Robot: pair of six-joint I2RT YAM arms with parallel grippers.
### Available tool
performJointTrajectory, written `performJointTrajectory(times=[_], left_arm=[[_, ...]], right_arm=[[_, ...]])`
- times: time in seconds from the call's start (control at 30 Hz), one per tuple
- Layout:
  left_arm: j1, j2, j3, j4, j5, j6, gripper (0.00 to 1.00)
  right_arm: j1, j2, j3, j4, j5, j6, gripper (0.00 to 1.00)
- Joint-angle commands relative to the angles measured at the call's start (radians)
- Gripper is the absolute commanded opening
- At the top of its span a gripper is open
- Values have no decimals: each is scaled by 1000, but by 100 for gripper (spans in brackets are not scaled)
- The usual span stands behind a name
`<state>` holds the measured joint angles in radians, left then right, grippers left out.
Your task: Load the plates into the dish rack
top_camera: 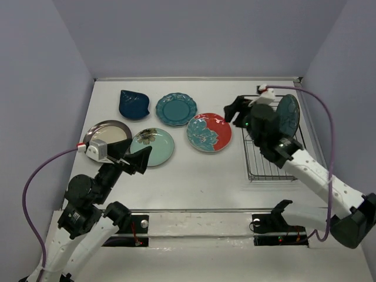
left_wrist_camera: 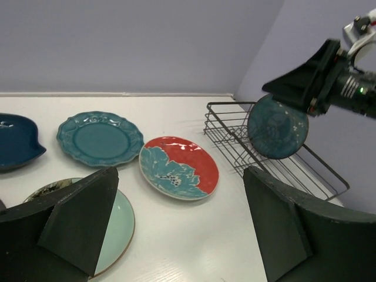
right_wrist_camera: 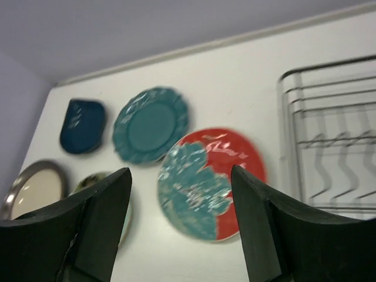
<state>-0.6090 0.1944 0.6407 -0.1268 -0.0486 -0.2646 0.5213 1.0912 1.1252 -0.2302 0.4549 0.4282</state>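
Observation:
The dark teal glazed plate point(top_camera: 288, 114) stands upright in the black wire dish rack point(top_camera: 276, 167) at the right; it also shows in the left wrist view point(left_wrist_camera: 277, 127). The red plate with teal flowers point(top_camera: 209, 132) lies flat left of the rack. The teal scalloped plate point(top_camera: 176, 108), navy leaf-shaped plate point(top_camera: 133, 104), pale mint plate point(top_camera: 155, 145) and silver metal plate point(top_camera: 104, 131) lie flat on the table. My right gripper point(top_camera: 231, 111) is open and empty above the red plate's right edge. My left gripper point(top_camera: 138, 157) is open and empty over the mint plate.
The white table point(top_camera: 194, 182) ends at grey walls at the back and both sides. The rack point(left_wrist_camera: 282, 164) has free slots in front of the standing plate. A bare strip of table lies between the flat plates and the arm bases.

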Motion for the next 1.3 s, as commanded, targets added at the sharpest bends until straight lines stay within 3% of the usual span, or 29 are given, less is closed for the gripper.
performJointTrajectory(times=[0.0,0.1,0.23,0.63,0.8,0.97,1.03,1.13,1.17,1.27], left_arm=[[14,34,50,10,-137,16,99],[18,40,53,-4,-203,21,99],[25,57,54,-10,-204,18,99],[38,131,57,0,-163,19,99],[43,131,56,4,-154,19,99],[46,131,54,9,-140,22,99],[48,131,53,10,-137,22,99],[51,125,51,16,-128,22,99],[51,120,51,16,-126,24,99],[54,119,51,19,-120,22,99]], right_arm=[[314,155,-130,291,77,293,67],[438,356,-99,396,76,417,66],[479,608,-96,570,25,604,66],[490,921,-120,811,-76,863,65],[490,1003,-119,874,-75,935,49],[490,1064,-102,907,-67,997,41],[490,1079,-100,914,-47,1015,32],[490,1066,-131,945,-9,999,20],[490,1053,-143,953,1,989,11],[490,971,-194,948,39,926,7]])
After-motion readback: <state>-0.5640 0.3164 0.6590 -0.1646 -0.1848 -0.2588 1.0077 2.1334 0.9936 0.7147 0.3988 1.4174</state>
